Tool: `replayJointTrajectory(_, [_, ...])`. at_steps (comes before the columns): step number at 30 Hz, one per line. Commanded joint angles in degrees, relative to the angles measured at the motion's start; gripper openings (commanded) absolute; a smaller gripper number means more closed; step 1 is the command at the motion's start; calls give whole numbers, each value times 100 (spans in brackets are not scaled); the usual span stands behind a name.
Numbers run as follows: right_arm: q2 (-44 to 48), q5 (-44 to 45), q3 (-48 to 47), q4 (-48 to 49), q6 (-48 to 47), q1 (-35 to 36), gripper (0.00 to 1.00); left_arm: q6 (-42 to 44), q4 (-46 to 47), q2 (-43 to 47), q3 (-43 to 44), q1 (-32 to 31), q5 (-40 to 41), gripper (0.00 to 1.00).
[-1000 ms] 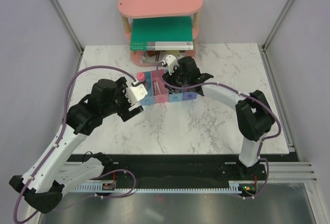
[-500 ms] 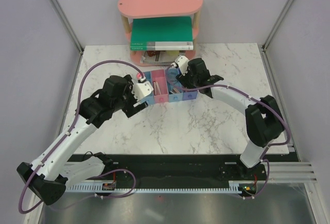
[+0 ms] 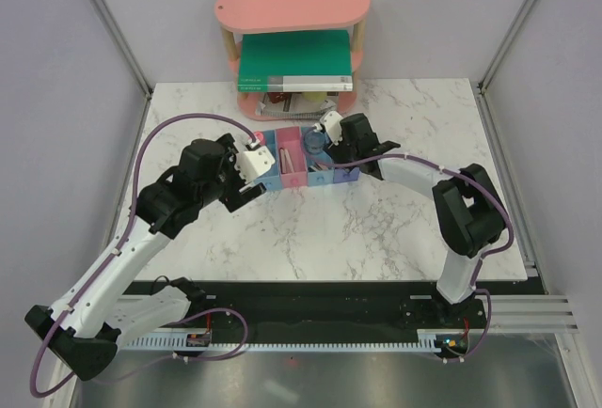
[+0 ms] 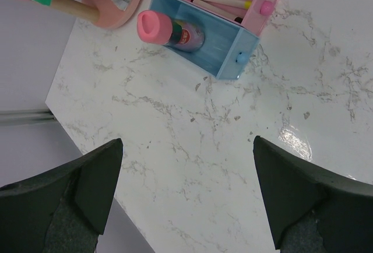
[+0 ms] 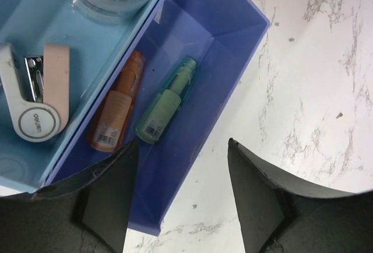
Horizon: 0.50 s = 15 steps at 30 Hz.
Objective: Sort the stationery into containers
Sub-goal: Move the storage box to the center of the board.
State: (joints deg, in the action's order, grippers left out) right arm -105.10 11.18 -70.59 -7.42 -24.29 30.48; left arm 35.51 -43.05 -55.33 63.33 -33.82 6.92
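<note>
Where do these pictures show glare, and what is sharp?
Left wrist view: a bright glare patch on the marble table. Right wrist view: no strong glare; the green tube and the orange tube in the purple bin are sharp. Top view: even light, soft shadows.

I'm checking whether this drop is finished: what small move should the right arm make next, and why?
Probably lift the right gripper straight up, clear of the purple-blue rectangular plastic bin. Its jaws stand open and empty, and the green tube-shaped piece and the orange tube-shaped piece lie flat on that bin's floor.
</note>
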Motion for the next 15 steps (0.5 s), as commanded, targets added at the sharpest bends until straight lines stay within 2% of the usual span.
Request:
replayJointTrajectory(1, [428,7,527,-356,-111,2,69,185,297,58,-49,25,38,100])
replayJointTrajectory(15, [1290,218,1618,-418,-286,-24,69,123,358,101,-14,25,-15,100])
